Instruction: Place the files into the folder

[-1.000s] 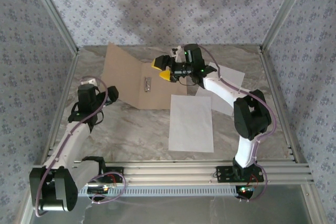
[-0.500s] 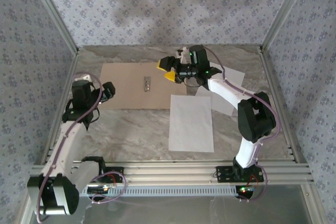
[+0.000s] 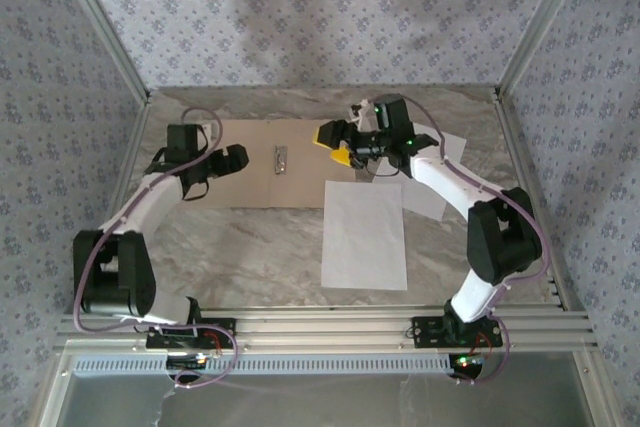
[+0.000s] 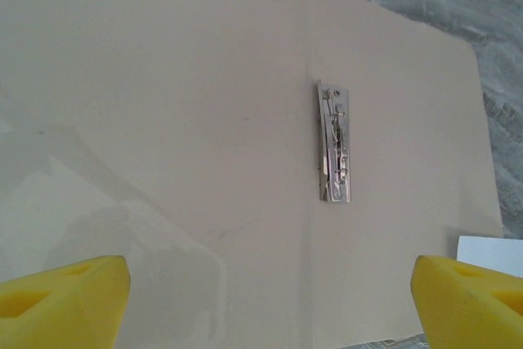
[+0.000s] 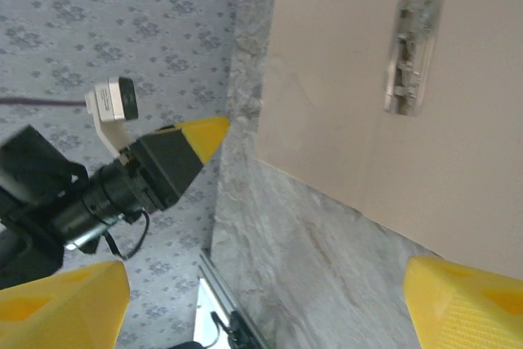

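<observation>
My left pincer (image 4: pixel 261 308) stands spread wide with nothing between its yellow fingertips. It hangs above the left half of the folder (image 4: pixel 163 120), looking down at a slant at the pale inside and the metal clip (image 4: pixel 335 153) on the spine. My right pincer (image 5: pixel 261 304) is just as wide apart and just as empty. From above I see it (image 3: pixel 335 145) over the folder's right edge, pointing leftward across the clip (image 3: pixel 281 159) toward my left pincer (image 3: pixel 232 159).

The folder (image 3: pixel 255 187) lies opened flat on the marbled surface (image 3: pixel 250 247), towards the back and left of centre. Neither file is in it yet. One white sheet (image 3: pixel 364 235) lies just beside the folder's near right corner, and its far edge seems to touch or slightly overlap the cardboard, though I cannot tell which. The second sheet (image 3: pixel 428 199) lies further right, partly under my right arm.

So I judge the opening done and the loading not begun. Next, my right pincer should drop to the nearer sheet. Flat paper gives little to pinch, so I would press and slide it leftward onto the open cover, or lift one edge first.
</observation>
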Robot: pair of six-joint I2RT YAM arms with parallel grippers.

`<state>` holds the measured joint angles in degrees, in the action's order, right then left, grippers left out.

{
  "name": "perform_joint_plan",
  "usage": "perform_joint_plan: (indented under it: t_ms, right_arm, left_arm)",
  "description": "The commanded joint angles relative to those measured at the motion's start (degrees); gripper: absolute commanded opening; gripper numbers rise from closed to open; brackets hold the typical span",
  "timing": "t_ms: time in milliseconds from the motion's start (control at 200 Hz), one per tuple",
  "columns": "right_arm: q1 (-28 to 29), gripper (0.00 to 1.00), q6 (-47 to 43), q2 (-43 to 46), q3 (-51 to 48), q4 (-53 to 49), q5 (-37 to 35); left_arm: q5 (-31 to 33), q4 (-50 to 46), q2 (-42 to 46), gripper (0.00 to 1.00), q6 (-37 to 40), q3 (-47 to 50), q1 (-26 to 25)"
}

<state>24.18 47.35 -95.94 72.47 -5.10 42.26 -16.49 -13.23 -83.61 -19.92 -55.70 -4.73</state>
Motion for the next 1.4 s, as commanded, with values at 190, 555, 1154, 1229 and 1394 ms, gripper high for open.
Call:
perform_joint_plan:
  t_ms: [190,555,1154,1229,1394]
  right_arm:
    - [-2.11,0.89,-9.48,5.8,-6.67,-10.39,-4.69]
    - [-2.69,0.89,-14.08,8.75,-11.09,-15.51,-9.28]
    - [-7.97,0.9,-15.69,12.99,-16.87,-21.41,-14.5]
    - [-8.6,0.9,-15.8,13.62,-17.68,-21.74,-14.68]
    - [-10.01,0.9,-15.54,14.44,-19.75,-21.94,-14.56]
  left_arm:
    - [0.42,0.62,-11.84,0.91,3.79,-7.33,-0.16]
    - [3.62,-1.09,-21.67,0.92,4.66,-13.93,1.62]
    - [-5.19,-0.56,-32.41,0.89,3.52,-20.48,0.17]
    - [-5.91,-1.04,-33.47,0.88,3.42,-21.43,-0.28]
    - [-6.76,-0.92,-34.16,0.87,2.38,-22.26,-1.5]
